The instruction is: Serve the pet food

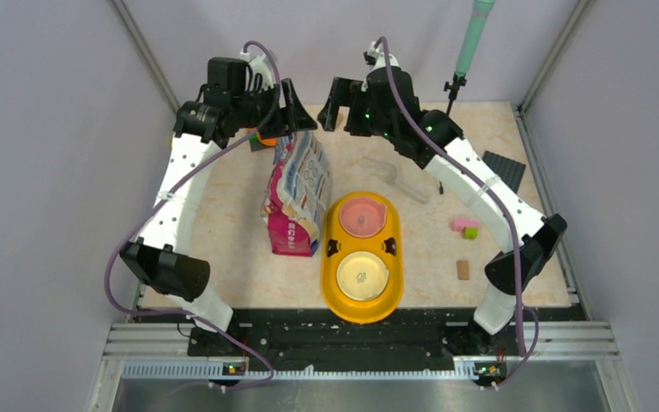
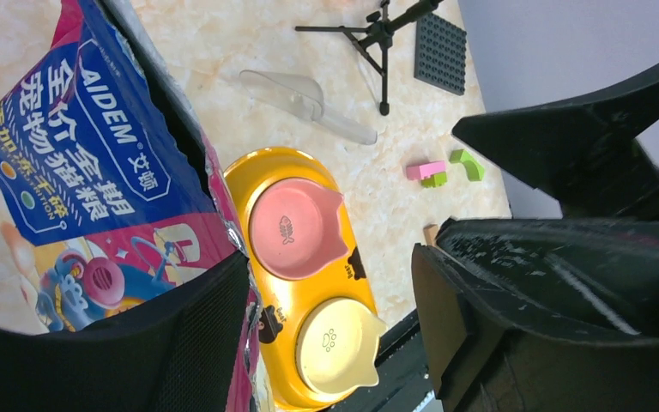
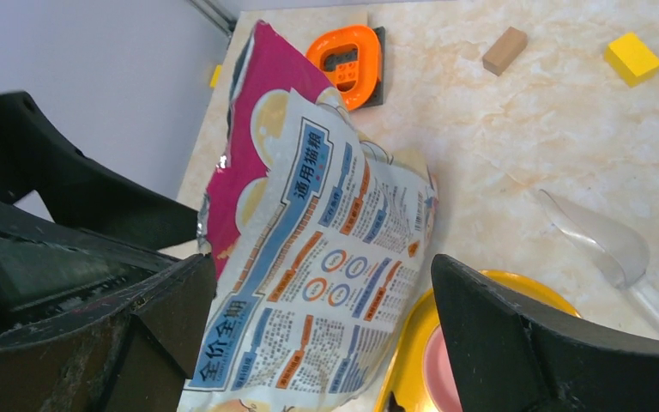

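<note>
From above, the cat food bag [image 1: 296, 193] sat on the marble-patterned table [image 1: 223, 257] just left of the yellow double feeder [image 1: 335, 287]. Its magenta base faced the near edge and its top end reached toward the back. The pet food itself was out of sight, so presumably inside the bag. The pink bowl [image 1: 362, 216] and the cream bowl [image 1: 363, 275] showed only their printed marks. The left gripper [image 1: 299, 112] hung over the bag's top end, and the right gripper [image 1: 333, 110] faced it from close by, above the far end of the feeder. A clear scoop [image 1: 395, 178] lay right of the feeder, beyond the pink bowl. Further right were pink and green toy bricks [image 1: 465, 227], a tan block [image 1: 462, 269] and a dark baseplate [image 1: 504, 169]. In the left wrist view, the fingers [image 2: 180, 343] stood wide apart with nothing pinched between them. The bag's blue face rose just beside the nearer one, and whether they touched could not be told. The feeder and both bowls showed through the gap. In the right wrist view, the fingers [image 3: 549, 343] were spread even wider, gripping nothing. The bag's printed back panel filled the space between them, with its torn silver-lined edge next to the left finger. An orange ring piece [image 3: 346, 51] lay beyond the bag.
</note>
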Controlling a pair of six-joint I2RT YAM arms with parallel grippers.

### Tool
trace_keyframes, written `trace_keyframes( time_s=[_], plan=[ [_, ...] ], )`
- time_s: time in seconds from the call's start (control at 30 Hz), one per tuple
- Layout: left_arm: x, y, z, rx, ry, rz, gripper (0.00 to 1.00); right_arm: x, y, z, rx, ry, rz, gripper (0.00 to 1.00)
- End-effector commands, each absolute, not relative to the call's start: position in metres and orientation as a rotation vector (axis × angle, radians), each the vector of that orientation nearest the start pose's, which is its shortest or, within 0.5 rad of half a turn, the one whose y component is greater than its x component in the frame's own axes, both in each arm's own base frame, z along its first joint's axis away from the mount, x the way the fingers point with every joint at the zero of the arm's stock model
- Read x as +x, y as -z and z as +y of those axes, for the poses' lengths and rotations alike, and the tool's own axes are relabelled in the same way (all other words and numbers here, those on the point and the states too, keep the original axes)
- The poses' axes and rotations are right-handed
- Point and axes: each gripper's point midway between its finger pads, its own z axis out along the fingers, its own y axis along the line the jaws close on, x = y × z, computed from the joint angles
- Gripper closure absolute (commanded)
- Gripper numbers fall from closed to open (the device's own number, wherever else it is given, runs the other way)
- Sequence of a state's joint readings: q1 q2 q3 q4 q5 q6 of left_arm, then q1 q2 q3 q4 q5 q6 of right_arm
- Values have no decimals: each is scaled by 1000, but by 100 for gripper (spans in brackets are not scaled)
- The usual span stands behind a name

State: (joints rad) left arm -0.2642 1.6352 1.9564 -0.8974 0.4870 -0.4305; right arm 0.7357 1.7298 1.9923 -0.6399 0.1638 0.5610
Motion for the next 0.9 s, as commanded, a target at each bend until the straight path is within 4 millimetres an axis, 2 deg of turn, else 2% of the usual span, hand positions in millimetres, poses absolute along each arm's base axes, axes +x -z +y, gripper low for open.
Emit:
trace_keyframes(
  time_s=[0.0, 0.07, 0.1, 0.17, 0.23, 0.3, 0.33, 0.53, 0.6, 0.87],
  plan=[
    [376, -393, -180, 43, 895, 2121, 26, 379, -395, 345, -50, -795, 1962, 1],
    [379, -401, -158, -47, 876, 2098, 28, 376, -398, 357, -60, -879, 1944, 1],
    [381, -401, -147, -104, 892, 2093, 33, 375, -396, 362, -63, -911, 1944, 2],
    [381, -402, -133, -181, 968, 2072, 37, 378, -392, 371, -64, -944, 1951, 8],
    [381, -401, -124, -221, 1008, 2047, 40, 380, -387, 381, -85, -970, 1973, 15],
    [379, -395, -124, -234, 1015, 2054, 41, 381, -382, 391, -99, -994, 1994, 18],
    [381, -390, -115, -266, 999, 2063, 42, 382, -380, 394, -101, -1000, 2006, 18],
    [375, -361, -120, -261, 1047, 2145, 43, 381, -370, 415, -163, -993, 2033, 20],
    [374, -355, -122, -250, 1069, 2165, 43, 383, -360, 419, -168, -980, 2058, 21],
    [376, -345, -128, -231, 1123, 2186, 43, 387, -342, 426, -172, -968, 2102, 23]
  ],
)
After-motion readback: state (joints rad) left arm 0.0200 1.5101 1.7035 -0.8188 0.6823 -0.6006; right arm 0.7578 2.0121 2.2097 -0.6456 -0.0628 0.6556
